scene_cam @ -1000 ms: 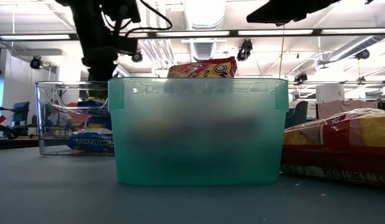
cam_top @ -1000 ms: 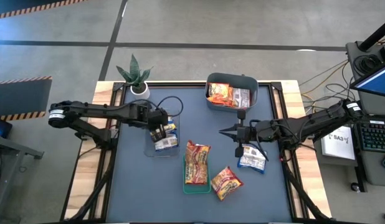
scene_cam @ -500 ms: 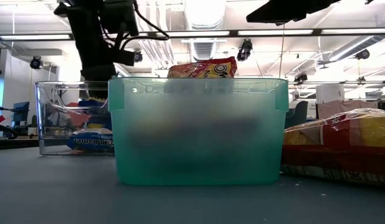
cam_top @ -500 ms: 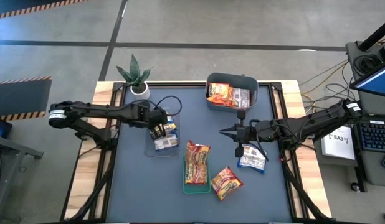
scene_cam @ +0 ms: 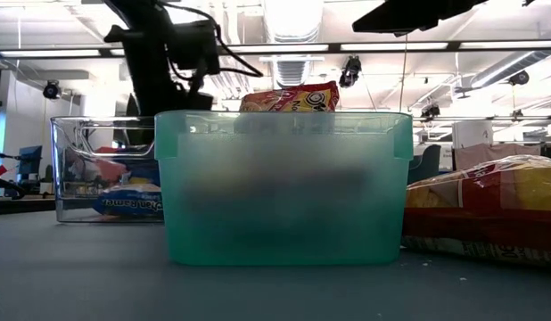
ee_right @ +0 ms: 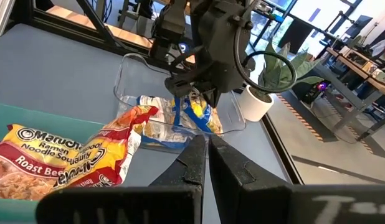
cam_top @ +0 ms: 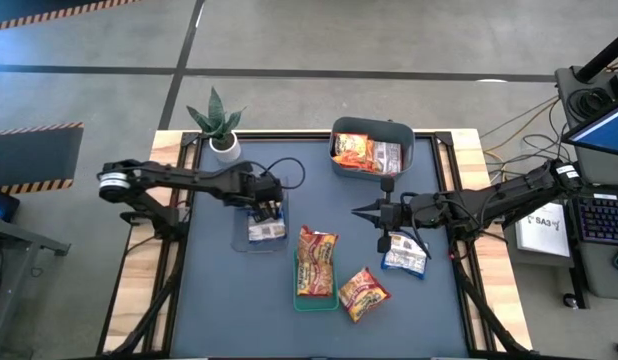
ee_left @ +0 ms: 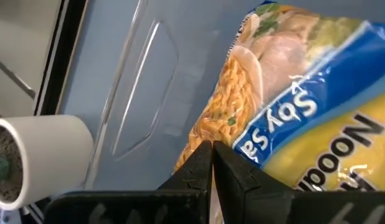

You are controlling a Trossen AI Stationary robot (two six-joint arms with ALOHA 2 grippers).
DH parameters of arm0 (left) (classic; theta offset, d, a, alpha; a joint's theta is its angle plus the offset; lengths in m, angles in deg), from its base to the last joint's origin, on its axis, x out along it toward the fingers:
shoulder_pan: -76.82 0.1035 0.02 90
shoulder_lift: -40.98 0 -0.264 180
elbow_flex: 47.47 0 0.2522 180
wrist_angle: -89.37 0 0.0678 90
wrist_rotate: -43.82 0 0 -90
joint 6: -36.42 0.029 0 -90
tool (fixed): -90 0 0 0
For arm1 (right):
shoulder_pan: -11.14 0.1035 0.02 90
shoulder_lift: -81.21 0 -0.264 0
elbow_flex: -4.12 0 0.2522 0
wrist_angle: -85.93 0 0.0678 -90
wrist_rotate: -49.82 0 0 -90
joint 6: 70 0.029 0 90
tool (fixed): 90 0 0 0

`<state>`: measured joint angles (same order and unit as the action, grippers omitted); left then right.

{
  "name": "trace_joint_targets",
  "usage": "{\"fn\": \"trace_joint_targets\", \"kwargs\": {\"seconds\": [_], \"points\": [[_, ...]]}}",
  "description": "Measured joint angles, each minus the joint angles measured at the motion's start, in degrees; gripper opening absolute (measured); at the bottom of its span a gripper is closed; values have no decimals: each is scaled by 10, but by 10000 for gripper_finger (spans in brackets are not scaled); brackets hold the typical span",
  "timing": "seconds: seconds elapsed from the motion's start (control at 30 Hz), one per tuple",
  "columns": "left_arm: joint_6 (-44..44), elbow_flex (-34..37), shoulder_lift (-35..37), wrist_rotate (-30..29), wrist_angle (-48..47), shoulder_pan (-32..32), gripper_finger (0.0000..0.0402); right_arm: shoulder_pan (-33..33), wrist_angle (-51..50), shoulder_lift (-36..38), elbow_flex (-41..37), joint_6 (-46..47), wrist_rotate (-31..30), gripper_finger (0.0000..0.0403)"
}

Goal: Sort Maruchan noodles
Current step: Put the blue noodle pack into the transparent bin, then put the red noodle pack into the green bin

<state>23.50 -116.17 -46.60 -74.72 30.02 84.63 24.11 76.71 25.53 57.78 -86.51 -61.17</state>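
Note:
My left gripper (cam_top: 270,210) is shut and empty over a blue and yellow noodle packet (ee_right: 195,115) in the top of the clear bin (cam_top: 259,232). Another blue packet (scene_cam: 133,203) lies on that bin's floor. An orange-red packet (cam_top: 317,262) stands in the green bin (cam_top: 316,298), sticking out above its rim. A second orange-red packet (cam_top: 362,293) lies flat on the table beside it. My right gripper (cam_top: 357,211) hovers shut and empty above the table's middle, pointing toward the left arm. A blue packet (cam_top: 404,260) lies under the right arm. My left gripper has its two closed fingers over the blue and yellow packet. The fingers slant down from above. The packet lies below them (ee_right: 191,118) inside the clear bin's walls; whether it touches the packet beneath, I cannot tell.
A grey-blue bin (cam_top: 372,128) with several packets stands at the table's far edge. A potted plant (cam_top: 219,125) stands at the far left corner. Bare table lies along the near edge on the left.
My left gripper has sunk and gone a little toward the table's right edge, tipping further down. It stays shut and empty, over the blue and yellow packet in the clear bin.

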Motion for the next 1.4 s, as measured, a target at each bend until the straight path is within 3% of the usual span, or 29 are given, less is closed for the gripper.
{"fn": "trace_joint_targets", "kwargs": {"seconds": [0.33,0.67,0.77,1.13,1.27,1.4], "points": [[-79,-52,7,7,1,-14,0,0,0,0,0,0,0,9],[-147,-34,7,5,10,-34,0,0,0,0,0,1,0,9],[-168,-24,7,-21,11,-50,0,0,0,0,0,2,0,9],[-165,-71,24,-126,16,-180,0,0,-14,0,0,15,0,9],[-104,-93,25,-145,44,-250,0,0,-13,0,0,24,0,9],[-30,-99,25,-145,132,-326,0,0,-13,0,0,35,0,9]]}}
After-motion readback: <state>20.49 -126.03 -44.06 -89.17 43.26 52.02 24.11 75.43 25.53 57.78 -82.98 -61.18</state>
